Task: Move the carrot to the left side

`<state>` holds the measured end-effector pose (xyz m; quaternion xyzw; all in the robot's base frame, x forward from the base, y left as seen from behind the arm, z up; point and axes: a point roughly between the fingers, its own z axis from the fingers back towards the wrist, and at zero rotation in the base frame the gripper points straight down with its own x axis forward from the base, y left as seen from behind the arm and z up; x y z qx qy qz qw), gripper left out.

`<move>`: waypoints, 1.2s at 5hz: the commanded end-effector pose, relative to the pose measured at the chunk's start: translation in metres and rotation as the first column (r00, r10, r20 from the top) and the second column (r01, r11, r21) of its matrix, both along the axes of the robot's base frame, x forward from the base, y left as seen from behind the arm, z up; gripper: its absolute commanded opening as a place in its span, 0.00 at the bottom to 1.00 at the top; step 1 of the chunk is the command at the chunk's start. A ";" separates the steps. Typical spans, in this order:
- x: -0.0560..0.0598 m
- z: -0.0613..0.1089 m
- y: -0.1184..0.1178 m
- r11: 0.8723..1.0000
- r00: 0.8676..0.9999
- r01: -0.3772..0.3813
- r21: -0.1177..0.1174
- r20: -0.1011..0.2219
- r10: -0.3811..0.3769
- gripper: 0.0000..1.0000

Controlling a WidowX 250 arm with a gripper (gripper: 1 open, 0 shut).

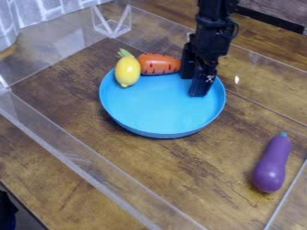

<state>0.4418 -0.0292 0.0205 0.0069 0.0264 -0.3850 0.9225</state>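
Note:
The carrot (159,64) is a stubby orange-red toy lying on the back rim of a blue plate (162,112), its end touching a yellow fruit (127,71) on its left. My black gripper (198,79) hangs just to the right of the carrot, over the plate's back right part, fingers pointing down. Its jaws stand open and hold nothing. Its left finger is right against the carrot.
A purple eggplant (274,163) lies on the wooden table at the right front. Clear plastic walls (72,135) fence the work area along the left and front. A clear plastic stand (114,18) is at the back left.

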 end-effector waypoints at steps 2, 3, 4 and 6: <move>-0.004 -0.014 -0.025 1.000 0.999 0.015 0.004 -0.039 -0.015 1.00; -0.004 -0.015 -0.035 0.999 0.998 -0.040 0.008 -0.048 0.040 1.00; -0.004 -0.015 -0.045 0.995 0.994 -0.094 0.011 -0.057 0.095 1.00; -0.009 -0.013 -0.043 0.993 0.990 -0.119 0.021 -0.068 0.120 1.00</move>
